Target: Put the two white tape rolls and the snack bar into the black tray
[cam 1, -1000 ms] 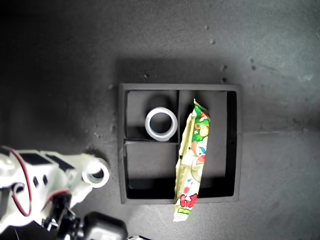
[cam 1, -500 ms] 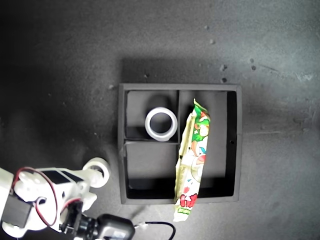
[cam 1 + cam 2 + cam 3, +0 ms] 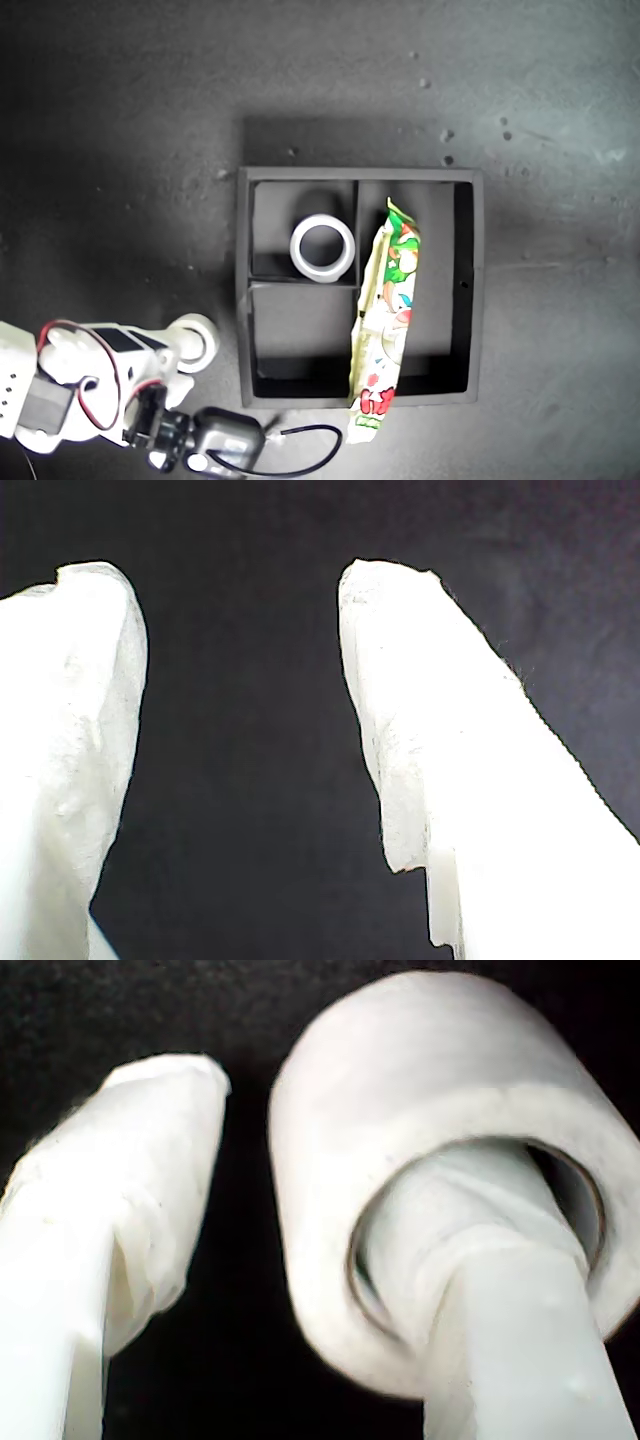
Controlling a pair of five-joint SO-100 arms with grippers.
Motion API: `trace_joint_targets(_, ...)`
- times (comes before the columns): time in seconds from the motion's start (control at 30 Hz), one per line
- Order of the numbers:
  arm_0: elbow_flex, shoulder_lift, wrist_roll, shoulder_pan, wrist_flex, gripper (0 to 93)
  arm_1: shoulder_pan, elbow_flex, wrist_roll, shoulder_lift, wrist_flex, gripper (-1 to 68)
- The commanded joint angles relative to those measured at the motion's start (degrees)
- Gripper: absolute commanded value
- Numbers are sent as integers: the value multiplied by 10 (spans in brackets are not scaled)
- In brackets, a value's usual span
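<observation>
Loose tape roll (image 3: 196, 340): lying on the dark table (image 3: 120, 150) just beside the black tray (image 3: 478, 290), outside its wall on the exterior view's left, near the lower of the two small compartments.
Roll at the jaws (image 3: 440, 1170): in the second wrist view one finger (image 3: 500, 1300) of my second gripper (image 3: 330, 1250) is running through the core while the other finger (image 3: 120, 1190) is standing clear of the outer wall, so the jaws are standing apart and not pinching it.
Other tape roll (image 3: 322, 248): sitting in the upper small compartment, resting against the divider.
Snack bar (image 3: 385, 320): lying in the long compartment, its lower end sticking out over the tray's rim.
Step in hand, as I judge it: taking hold of the loose roll so it can go over the wall.
Doing it well: I would be closing on the roll's wall between the inner and outer finger, squarely, then lifting clear of the rim before crossing to the lower small compartment.
Second arm pose: reaching in low from the exterior view's lower left, gripper at the roll.
My first gripper (image 3: 240, 740): jaws spread, nothing between them; its arm is not showing in the exterior view.
</observation>
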Motion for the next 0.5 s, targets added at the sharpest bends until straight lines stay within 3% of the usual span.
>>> trace_joint_targets(0.0,8,-4,-17,-11,-11,38,-9,2,3,11,-11,125)
trace_joint_targets(0.1,-15,28,9,-29,40,2,-19,8,4,11,-13,125)
trace_joint_targets(0.27,-209,76,112,-75,258,1,-38,13,8,11,-18,126)
trace_joint_targets(0.47,-642,-120,221,-117,494,1,-62,59,19,11,-69,126)
